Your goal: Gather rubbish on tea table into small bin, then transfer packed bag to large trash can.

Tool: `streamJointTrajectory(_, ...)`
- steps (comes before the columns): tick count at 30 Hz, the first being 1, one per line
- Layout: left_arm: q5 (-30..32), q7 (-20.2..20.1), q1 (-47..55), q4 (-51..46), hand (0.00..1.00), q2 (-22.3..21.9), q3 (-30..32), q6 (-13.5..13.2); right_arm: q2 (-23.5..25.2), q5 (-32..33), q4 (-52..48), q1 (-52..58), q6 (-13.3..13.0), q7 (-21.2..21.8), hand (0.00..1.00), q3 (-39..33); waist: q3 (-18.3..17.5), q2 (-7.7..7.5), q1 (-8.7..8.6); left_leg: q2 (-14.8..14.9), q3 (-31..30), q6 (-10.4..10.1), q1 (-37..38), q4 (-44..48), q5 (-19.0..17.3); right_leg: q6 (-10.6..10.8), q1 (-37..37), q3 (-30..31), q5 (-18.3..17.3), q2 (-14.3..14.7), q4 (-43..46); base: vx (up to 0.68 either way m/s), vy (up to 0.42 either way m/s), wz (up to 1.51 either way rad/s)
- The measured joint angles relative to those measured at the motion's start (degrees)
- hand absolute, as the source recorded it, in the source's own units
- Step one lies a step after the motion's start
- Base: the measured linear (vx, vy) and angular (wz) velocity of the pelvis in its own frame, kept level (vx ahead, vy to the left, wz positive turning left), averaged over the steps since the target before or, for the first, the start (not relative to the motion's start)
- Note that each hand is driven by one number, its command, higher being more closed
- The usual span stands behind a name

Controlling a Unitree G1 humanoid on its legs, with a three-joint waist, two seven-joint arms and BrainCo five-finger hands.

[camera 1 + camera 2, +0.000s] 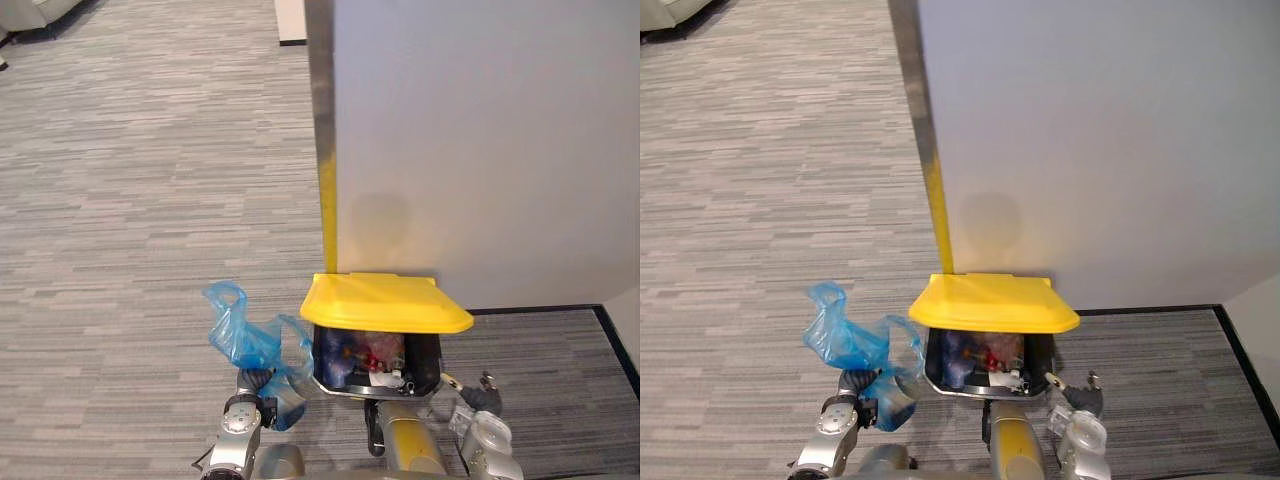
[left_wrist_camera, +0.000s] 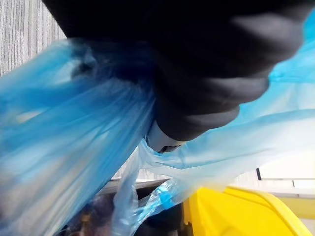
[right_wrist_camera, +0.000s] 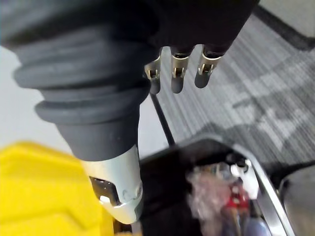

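Note:
A large black trash can [image 1: 429, 366] stands against the wall with its yellow lid [image 1: 385, 301] tipped up, and mixed rubbish [image 1: 372, 356] shows inside. Just left of the can, my left hand [image 1: 256, 384] holds a crumpled blue plastic bag [image 1: 244, 340] off the carpet, its handles sticking up. In the left wrist view the blue bag [image 2: 74, 123] wraps round the hand's dark cover [image 2: 197, 59] and hides the fingers, with the yellow lid [image 2: 236, 211] close by. My right hand [image 1: 483, 397] hovers at the can's right side, its fingers [image 3: 177, 73] straight and empty.
A pale wall panel [image 1: 480, 150] rises directly behind the can, with a yellow strip [image 1: 327, 210] down its edge and a black baseboard [image 1: 540, 309]. Grey striped carpet [image 1: 130, 200] stretches out to the left.

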Motion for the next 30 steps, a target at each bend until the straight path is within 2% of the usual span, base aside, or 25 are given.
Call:
streamJointTrajectory(8,0.0,0.0,0.0,0.0,1.0,1.2,-0.4,0.0,0.0,0.0,-1.9,-6.6,0.0,0.6,0.0,7.1,-0.2,0.04,0.65,-0.9,-3.6,-0.2,-4.4,0.0,1.2,0.4,-1.4,-3.0,0.9,-1.6,-2.1,0.0,0.013,0.24)
streamJointTrajectory(14,0.0,0.0,-0.2,-0.1,1.0,3.1,-2.3,-0.3,-5.5,0.0,-5.8,-13.3,-0.2,0.1,0.0,8.8,-0.2,0.07,1.5,-0.6,-5.9,-0.7,-6.8,-0.9,2.8,0.0,-1.7,-5.3,2.0,-1.7,-4.4,0.01,-0.031,0.2)
streamJointTrajectory(22,-0.6,-0.1,-0.4,-1.7,1.0,6.2,-4.4,-0.7,-15.8,0.1,-1.2,-22.2,-0.1,0.3,0.0,11.1,-0.1,0.22,1.3,-0.2,-7.1,-0.7,-8.9,-2.7,4.8,0.5,-0.7,-6.0,7.3,-0.7,-12.1,-0.04,-0.002,0.02)
streamJointTrajectory(30,-1.3,-1.3,-0.4,-6.0,1.0,7.5,-8.0,-2.0,-20.0,0.1,0.5,-27.4,-0.1,1.4,0.0,12.9,0.1,0.33,0.81,-0.3,-7.1,-0.4,-8.8,-4.2,5.9,0.9,0.6,-6.0,9.0,-0.5,-15.8,-0.03,-0.01,0.01)
